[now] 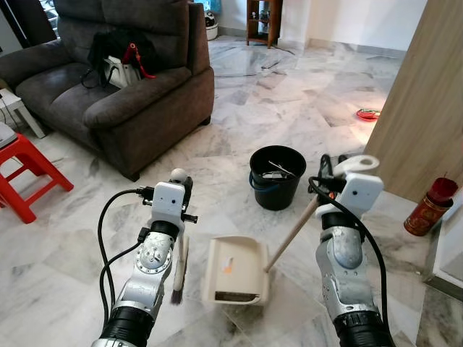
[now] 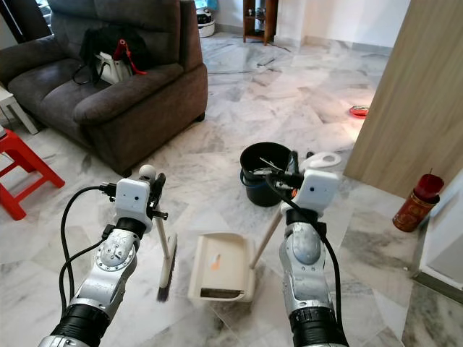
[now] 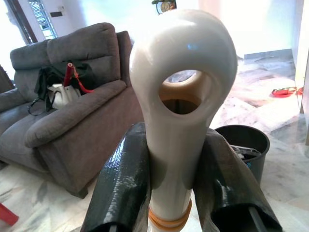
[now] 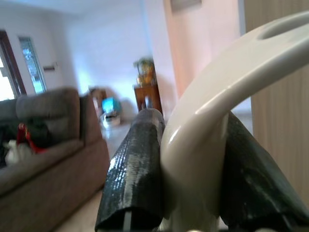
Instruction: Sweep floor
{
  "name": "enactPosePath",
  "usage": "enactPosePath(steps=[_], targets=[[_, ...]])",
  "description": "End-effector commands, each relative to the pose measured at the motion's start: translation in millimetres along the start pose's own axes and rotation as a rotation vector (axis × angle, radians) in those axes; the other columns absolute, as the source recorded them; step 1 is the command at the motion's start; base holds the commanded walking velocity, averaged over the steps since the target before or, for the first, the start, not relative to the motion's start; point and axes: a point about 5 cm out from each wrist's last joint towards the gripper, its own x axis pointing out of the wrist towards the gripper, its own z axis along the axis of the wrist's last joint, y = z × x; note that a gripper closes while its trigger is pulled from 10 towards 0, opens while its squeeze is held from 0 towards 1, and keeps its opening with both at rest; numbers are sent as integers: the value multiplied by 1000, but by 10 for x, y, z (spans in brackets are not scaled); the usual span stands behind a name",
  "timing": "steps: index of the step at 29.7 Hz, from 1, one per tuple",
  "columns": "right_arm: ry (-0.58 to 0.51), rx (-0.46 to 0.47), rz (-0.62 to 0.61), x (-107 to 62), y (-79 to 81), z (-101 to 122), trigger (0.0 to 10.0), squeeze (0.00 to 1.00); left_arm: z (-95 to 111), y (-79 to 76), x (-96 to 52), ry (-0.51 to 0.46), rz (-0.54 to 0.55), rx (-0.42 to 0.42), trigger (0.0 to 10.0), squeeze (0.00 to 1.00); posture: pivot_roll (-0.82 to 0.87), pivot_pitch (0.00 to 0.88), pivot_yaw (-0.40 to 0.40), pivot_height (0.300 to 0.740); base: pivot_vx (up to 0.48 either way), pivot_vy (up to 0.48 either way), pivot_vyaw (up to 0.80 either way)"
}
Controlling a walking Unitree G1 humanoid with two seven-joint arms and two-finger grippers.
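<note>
Left gripper (image 3: 176,183) clamps the brush handle (image 3: 181,96); right gripper (image 4: 193,164) clamps the dustpan handle (image 1: 293,235). Dustpan (image 1: 235,271) sits at six o'clock from the bucket (image 1: 277,176). Scrap is in the pan; next, lift the pan toward the bucket to empty it.

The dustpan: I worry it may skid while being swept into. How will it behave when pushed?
The dustpan looks like thin plastic, so probably light and apt to slide on the glossy marble floor. The right gripper clamps its long handle, which should steady it.
</note>
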Motion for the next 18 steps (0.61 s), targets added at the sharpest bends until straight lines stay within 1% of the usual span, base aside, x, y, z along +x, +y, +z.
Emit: enactPosePath(steps=[1,8,12,18], targets=[[-127,25,-7,98,14,247,10000,0,104,22,23,-60,3,28,10000,0,-57,0,58,740,0,0,0],[-118,27,17,79,67,227,10000,0,105,25,19,-63,5,26,10000,0,-50,0,55,740,0,0,0],[-104,31,30,71,113,206,10000,0,113,25,23,-67,6,27,10000,0,-48,0,52,740,276,0,0],[-106,37,29,76,111,216,10000,0,114,25,21,-66,6,27,10000,0,-49,0,52,740,328,0,0]])
